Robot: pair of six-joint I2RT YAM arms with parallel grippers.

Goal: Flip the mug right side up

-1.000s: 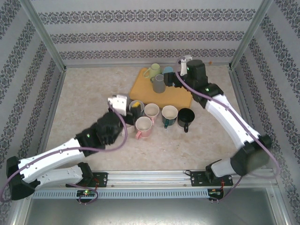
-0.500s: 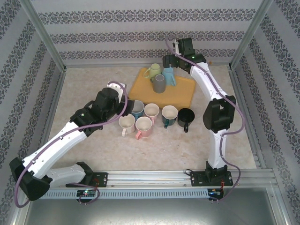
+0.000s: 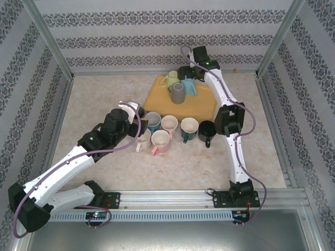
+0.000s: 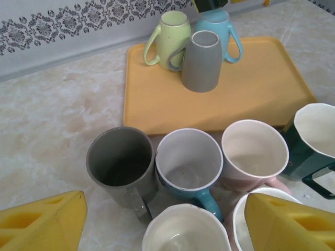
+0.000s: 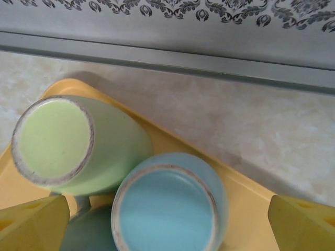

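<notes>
Hovering my right gripper (image 5: 168,230), jaws spread, over the inverted light-blue ceramic mug (image 5: 162,201) on the far yellow tray (image 4: 251,94), I count three left to turn; near mugs (image 4: 188,157) stand upright under my spread left gripper (image 4: 170,222).

Your left gripper (image 3: 140,119) has opened up and pulled back from the row of mugs (image 4: 188,162). Your right gripper (image 3: 186,73) has swung out over the light-blue mug (image 5: 167,204).

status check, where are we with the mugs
Left gripper open, empty, by upright mugs. Right gripper open above inverted blue mug on tray. Green mug, inverted grey mug crowd it.
</notes>
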